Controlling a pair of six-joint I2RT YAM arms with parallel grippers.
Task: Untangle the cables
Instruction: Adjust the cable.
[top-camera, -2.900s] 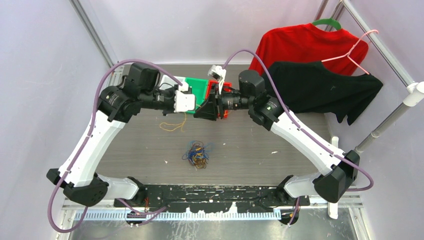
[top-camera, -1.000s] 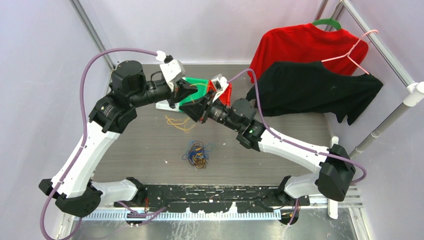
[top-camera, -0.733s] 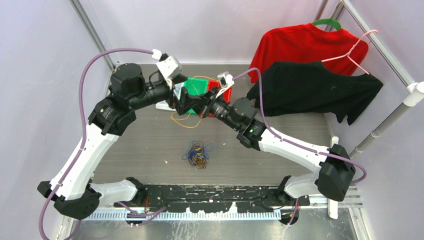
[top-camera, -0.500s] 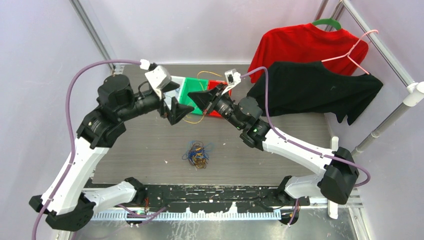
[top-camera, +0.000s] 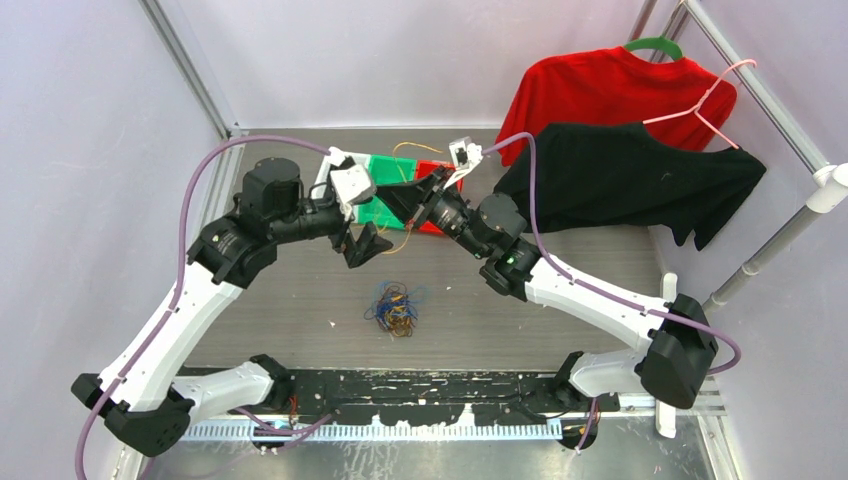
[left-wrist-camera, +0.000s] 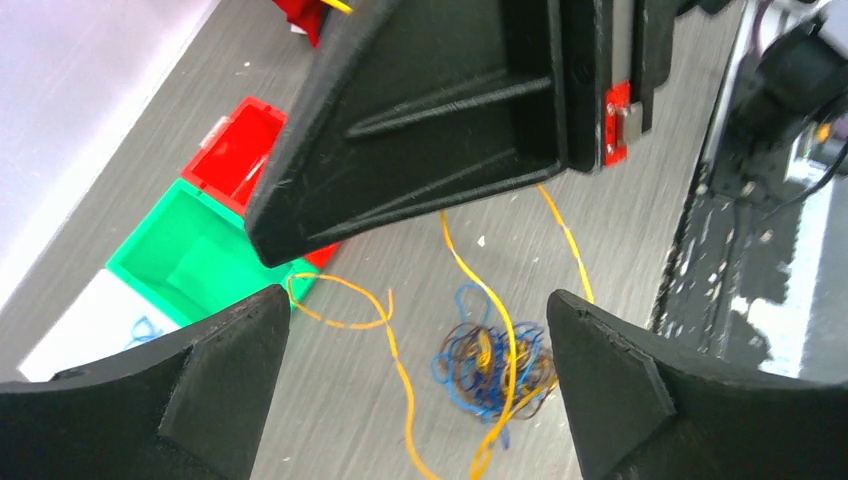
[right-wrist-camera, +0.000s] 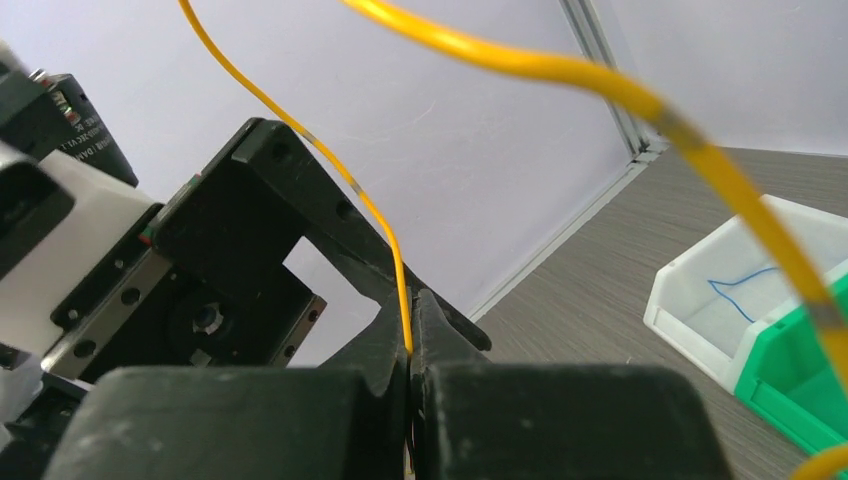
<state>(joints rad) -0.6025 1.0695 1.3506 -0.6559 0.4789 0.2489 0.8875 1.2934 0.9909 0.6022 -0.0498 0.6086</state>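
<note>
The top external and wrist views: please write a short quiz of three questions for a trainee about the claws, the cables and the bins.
1. True or false: the right claw is shut on the yellow cable.
2. Which bin holds a blue cable? A. red bin B. green bin C. white bin
3. Fill in: the left claw is ___ and holds nothing.

Key: 1 true; 2 C; 3 open.

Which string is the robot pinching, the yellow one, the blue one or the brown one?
The yellow cable: the right gripper is shut on it. The blue and brown ones lie in the clump on the table.
</note>
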